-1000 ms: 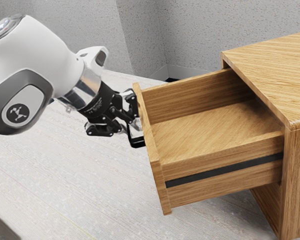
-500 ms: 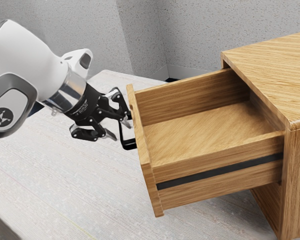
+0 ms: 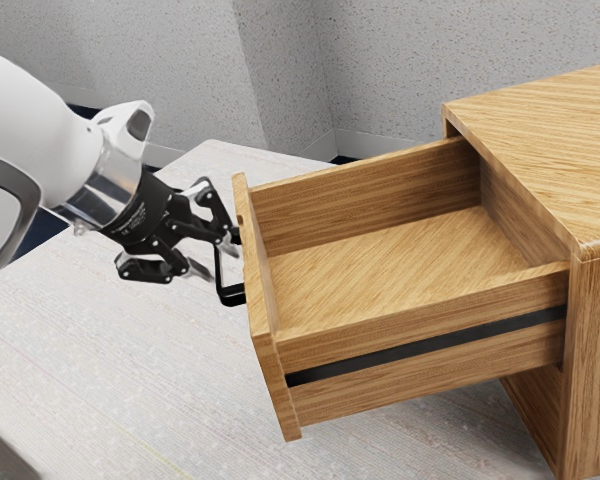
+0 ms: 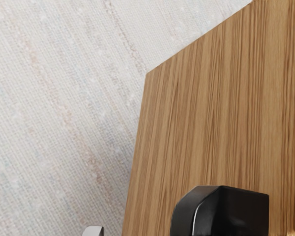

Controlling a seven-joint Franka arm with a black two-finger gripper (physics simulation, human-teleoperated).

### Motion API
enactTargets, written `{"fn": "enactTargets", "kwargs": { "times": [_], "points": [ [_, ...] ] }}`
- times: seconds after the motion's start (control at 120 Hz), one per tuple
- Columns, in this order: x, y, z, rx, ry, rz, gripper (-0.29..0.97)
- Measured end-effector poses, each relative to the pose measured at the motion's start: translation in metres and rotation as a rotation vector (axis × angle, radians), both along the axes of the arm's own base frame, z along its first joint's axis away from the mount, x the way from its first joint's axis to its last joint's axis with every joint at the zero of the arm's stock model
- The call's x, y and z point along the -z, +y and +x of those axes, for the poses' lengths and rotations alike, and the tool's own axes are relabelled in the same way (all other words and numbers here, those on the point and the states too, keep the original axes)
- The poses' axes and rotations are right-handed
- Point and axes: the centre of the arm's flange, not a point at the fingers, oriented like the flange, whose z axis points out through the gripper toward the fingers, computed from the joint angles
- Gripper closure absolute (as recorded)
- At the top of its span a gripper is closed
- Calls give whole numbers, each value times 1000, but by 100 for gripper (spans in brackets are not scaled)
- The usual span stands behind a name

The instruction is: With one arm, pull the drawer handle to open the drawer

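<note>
Drawer (image 3: 380, 270) stands well out of the wooden cabinet (image 3: 550, 150), interior bare, black runner strip along its side. Gripper (image 3: 218, 258) sits at the black handle (image 3: 230, 292) on the drawer front, arm entering from the exterior view's left above the pale table (image 3: 100, 380). Cannot tell whether the jaws clamp the handle. Wrist view: the drawer's wood grain close under the hand.

Bright, even light fell from above. The top of the light oak cabinet (image 3: 560, 140) showed paler than its shaded front face. The pulled-out wooden drawer (image 3: 400, 270) cast a soft, faint shadow on the pale woven-textured bench (image 3: 100, 370). The white glossy arm shell (image 3: 30, 140) carried a gentle sheen.
</note>
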Motion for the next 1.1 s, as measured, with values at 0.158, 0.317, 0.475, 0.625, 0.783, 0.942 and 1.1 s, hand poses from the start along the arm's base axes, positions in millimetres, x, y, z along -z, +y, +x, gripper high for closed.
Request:
{"fn": "enactTargets", "kwargs": {
  "times": [0.158, 0.317, 0.475, 0.625, 0.783, 0.942, 1.1],
  "points": [
    [-8, 2, -7, 8, -24, 12, 51],
    [-20, 2, -12, 25, -65, 29, 48],
    [-41, 3, -21, 55, -133, 56, 44],
    [-91, 20, -5, -28, -141, 66, 29],
    [-154, 54, 13, -333, 38, 30, 14],
    [-84, 102, 25, -529, 339, -10, 7],
    [-42, 83, 29, -535, 465, -26, 3]
  ]
}}
